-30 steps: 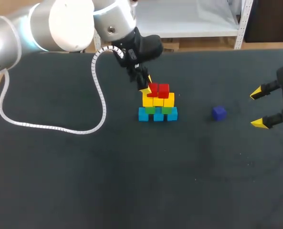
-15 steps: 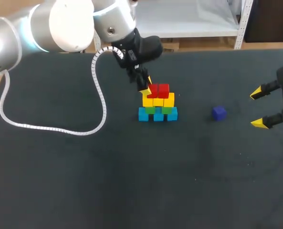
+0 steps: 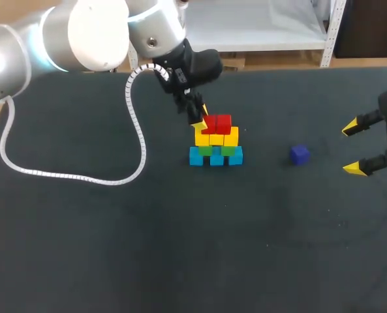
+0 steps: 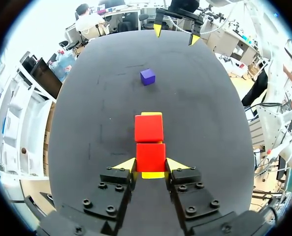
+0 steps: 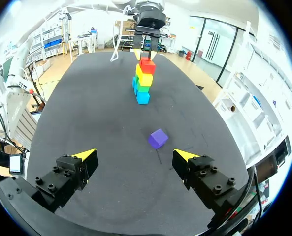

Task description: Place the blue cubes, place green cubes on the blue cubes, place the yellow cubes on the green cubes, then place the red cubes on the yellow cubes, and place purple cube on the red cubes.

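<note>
Holding station: across the last second nothing has shifted, and our left tool (image 4: 150, 165) stays closed on the near red cube (image 4: 150, 156), yellow tips against both its sides, the cube seated just beside the second red cube (image 4: 148, 128) atop the yellow row (image 3: 216, 138). We judge the red layer set and a release due. Farther out, the purple cube (image 3: 299, 154) lies alone on the desk (image 3: 115, 248), our right tool (image 3: 353, 148) beyond it, wide open and empty.
</note>
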Controlling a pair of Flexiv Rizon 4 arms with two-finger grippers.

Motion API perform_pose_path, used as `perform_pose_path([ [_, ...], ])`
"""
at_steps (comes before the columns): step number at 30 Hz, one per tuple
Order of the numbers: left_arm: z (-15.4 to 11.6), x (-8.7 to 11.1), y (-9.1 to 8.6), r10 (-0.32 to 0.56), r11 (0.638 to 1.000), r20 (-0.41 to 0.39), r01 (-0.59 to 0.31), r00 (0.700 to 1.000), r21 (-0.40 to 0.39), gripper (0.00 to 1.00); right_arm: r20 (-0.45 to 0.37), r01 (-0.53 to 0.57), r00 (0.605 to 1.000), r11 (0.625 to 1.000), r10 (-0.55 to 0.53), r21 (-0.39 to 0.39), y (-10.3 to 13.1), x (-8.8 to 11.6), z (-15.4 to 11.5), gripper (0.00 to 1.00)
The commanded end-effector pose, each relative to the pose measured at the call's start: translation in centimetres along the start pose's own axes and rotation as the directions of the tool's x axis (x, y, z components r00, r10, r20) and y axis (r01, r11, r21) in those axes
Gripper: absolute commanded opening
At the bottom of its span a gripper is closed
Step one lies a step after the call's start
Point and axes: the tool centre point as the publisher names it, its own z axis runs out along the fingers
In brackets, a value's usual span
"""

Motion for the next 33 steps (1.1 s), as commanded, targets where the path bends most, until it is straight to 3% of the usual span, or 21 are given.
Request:
perform_pose_path([
  [1, -0.04, -0.03, 0.36, 0.003, 1.0, -0.002, -0.003, 1.0, 0.009, 0.0, 0.003, 0.001, 1.0, 1.0, -0.001, -0.001, -0.1, 0.04, 0.1, 1.0],
  [11, 0.0, 0.03, 0.44, 0.005, 1.0, 0.0, -0.005, 1.0, 0.017, 0.0, 0.003, 0.001, 1.0, 1.0, -0.001, -0.001, -0.1, 0.04, 0.1, 1.0],
  [17, 0.06, 0.02, 0.48, 0.007, 1.0, 0.0, -0.007, 1.0, 0.017, 0.11, 0.003, 0.001, 1.0, 1.0, -0.001, -0.001, -0.1, 0.04, 0.1, 1.0],
  [26, 0.08, -0.04, 0.55, 0.008, 1.0, -0.001, -0.008, 1.0, 0.017, 0.18, 0.003, 0.001, 1.0, 1.0, -0.001, -0.001, -0.1, 0.04, 0.1, 1.0],
  [33, 0.1, -0.05, 0.57, 0.006, 1.0, -0.004, -0.006, 1.0, 0.018, 0.31, 0.003, 0.001, 1.0, 1.0, -0.001, -0.001, -0.1, 0.04, 0.1, 1.0],
])
